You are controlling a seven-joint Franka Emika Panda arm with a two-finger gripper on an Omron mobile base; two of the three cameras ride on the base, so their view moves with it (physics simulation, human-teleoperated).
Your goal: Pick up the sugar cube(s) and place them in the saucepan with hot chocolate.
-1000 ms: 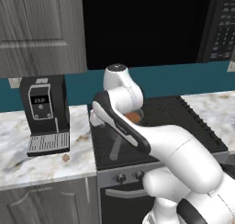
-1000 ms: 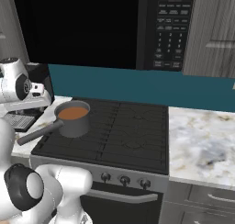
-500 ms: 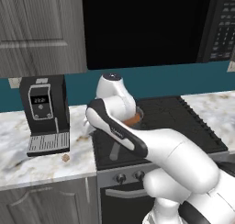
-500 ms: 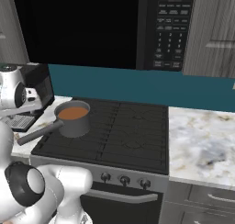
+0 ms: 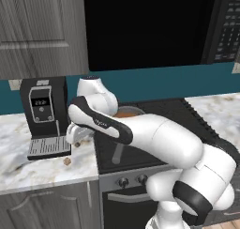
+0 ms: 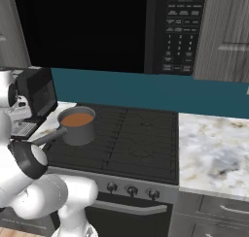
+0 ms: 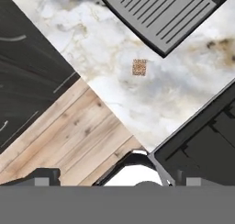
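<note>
**A:** While I can't tell how the jaws stand, the gripper (image 5: 71,135) hangs over the marble counter (image 5: 28,169), just beside the coffee machine (image 5: 43,115). Anyone spot the sugar cube?

**B:** Yep, sugar cube (image 7: 139,67) sits alone on the marble, near the corner of the coffee machine's drip tray (image 7: 160,14), touching nothing. From the left base camera it's that tan speck (image 5: 67,161) below the gripper. The saucepan (image 6: 77,126) is on the stove (image 6: 131,139), front left burner, orange-brown liquid inside, handle pointing toward the counter.
</note>
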